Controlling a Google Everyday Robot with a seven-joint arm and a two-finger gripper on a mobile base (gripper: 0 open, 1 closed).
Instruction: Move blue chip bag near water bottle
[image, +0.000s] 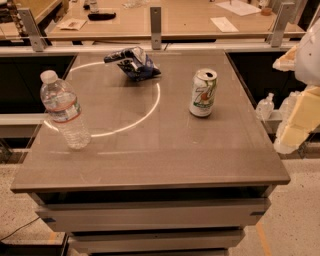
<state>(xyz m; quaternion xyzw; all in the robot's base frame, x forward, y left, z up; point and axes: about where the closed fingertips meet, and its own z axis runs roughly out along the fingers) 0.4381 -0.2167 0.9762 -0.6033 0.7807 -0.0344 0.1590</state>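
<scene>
The blue chip bag (133, 63) lies crumpled near the far edge of the grey table (150, 160), left of centre. The water bottle (64, 110) stands upright near the table's left edge, with a white cap and a red-banded label. It is well in front of and to the left of the bag. My gripper (296, 120) shows as pale white-yellow parts at the right edge of the view, beyond the table's right side. It is far from both the bag and the bottle and holds nothing that I can see.
A green-and-white soda can (203, 93) stands upright right of centre. Small clear bottles (265, 106) sit off the table's right side. A rail with metal posts (156, 22) runs behind the table, with another table holding papers (224, 24) beyond it.
</scene>
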